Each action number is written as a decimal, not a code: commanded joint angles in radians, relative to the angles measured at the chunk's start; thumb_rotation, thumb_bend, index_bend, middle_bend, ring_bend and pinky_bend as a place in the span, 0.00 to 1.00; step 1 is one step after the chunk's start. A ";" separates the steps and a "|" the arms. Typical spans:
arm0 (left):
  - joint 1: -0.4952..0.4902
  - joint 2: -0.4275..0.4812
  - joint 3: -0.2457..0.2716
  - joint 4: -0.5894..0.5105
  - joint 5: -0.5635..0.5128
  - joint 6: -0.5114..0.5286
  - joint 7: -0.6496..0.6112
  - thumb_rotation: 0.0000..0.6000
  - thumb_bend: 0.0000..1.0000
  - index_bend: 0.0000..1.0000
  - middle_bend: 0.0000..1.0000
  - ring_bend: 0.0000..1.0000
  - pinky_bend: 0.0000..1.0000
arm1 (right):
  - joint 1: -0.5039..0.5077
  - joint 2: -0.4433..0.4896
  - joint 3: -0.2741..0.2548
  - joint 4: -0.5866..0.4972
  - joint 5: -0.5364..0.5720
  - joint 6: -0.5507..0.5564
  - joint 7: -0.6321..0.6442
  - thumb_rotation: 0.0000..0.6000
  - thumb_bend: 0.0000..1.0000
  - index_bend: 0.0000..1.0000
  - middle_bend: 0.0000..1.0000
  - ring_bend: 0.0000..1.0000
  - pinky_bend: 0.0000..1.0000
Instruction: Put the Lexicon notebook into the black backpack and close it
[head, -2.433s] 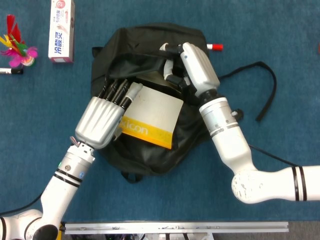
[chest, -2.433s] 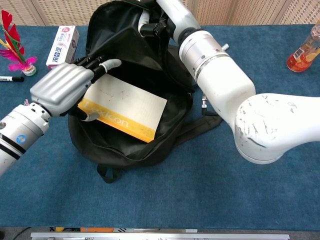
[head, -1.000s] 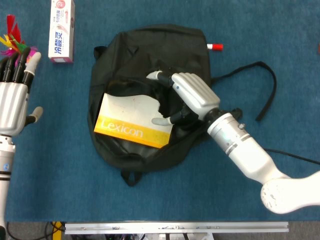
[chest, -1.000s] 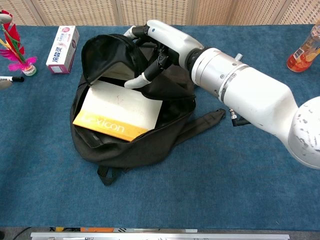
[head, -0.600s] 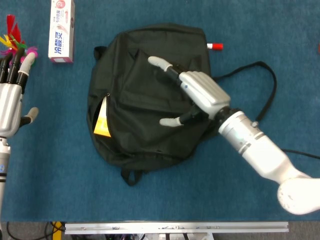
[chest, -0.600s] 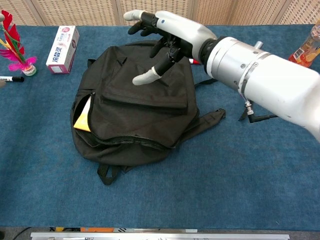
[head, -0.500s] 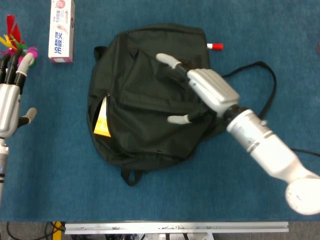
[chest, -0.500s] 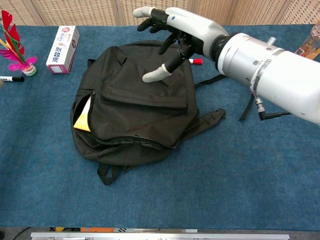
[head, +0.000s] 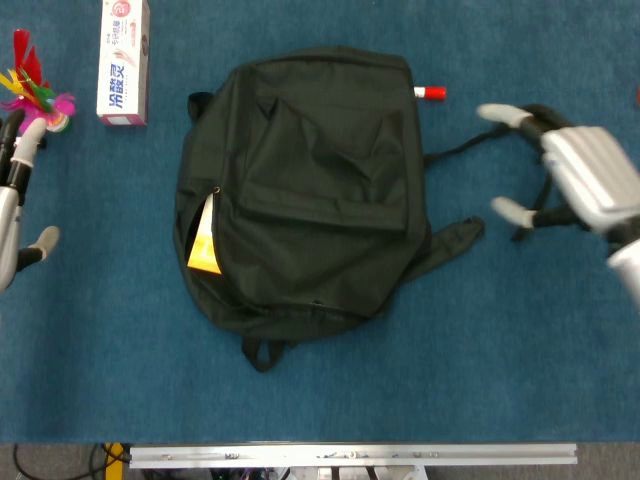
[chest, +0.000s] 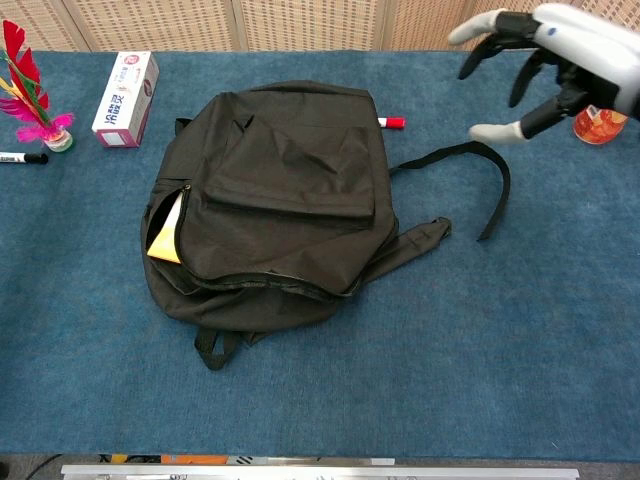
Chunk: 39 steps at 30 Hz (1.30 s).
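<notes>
lexicon notebook (head: 203, 243) in black backpack (head: 310, 170), well apart from right hand (head: 575, 180) fingers (head: 500, 114)

A black fabric backpack (chest: 275, 200) lies flat on the blue carpeted table (chest: 420, 370), its flap down; a yellow corner of the Lexicon notebook (chest: 165, 235) shows through a gap at its left side; a black strap (chest: 480, 185) curls off to the right; the silver right hand (chest: 555, 55) hovers at the upper right, fingers spread and holding nothing, clear of the bag; a white toothpaste box (chest: 125, 85) lies at upper left; a red-capped marker (chest: 392, 122) peeks from behind the bag.
</notes>
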<state>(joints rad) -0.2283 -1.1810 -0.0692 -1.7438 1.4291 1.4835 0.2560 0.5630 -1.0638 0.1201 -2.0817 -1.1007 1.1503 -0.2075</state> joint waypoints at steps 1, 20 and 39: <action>0.022 -0.013 0.012 0.038 0.039 0.034 -0.044 1.00 0.13 0.00 0.00 0.00 0.09 | -0.139 0.044 -0.098 0.097 -0.169 0.155 0.007 1.00 0.27 0.27 0.41 0.23 0.45; 0.132 0.030 0.090 0.041 0.053 0.066 0.014 1.00 0.13 0.01 0.00 0.00 0.09 | -0.430 -0.015 -0.163 0.451 -0.306 0.405 0.221 1.00 0.27 0.29 0.42 0.23 0.45; 0.167 0.024 0.070 0.026 0.037 0.074 0.017 1.00 0.13 0.02 0.00 0.00 0.09 | -0.411 -0.033 -0.136 0.455 -0.384 0.310 0.224 1.00 0.24 0.29 0.42 0.24 0.45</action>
<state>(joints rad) -0.0615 -1.1565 0.0008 -1.7169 1.4662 1.5598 0.2706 0.1497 -1.0973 -0.0125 -1.6269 -1.4740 1.4685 0.0114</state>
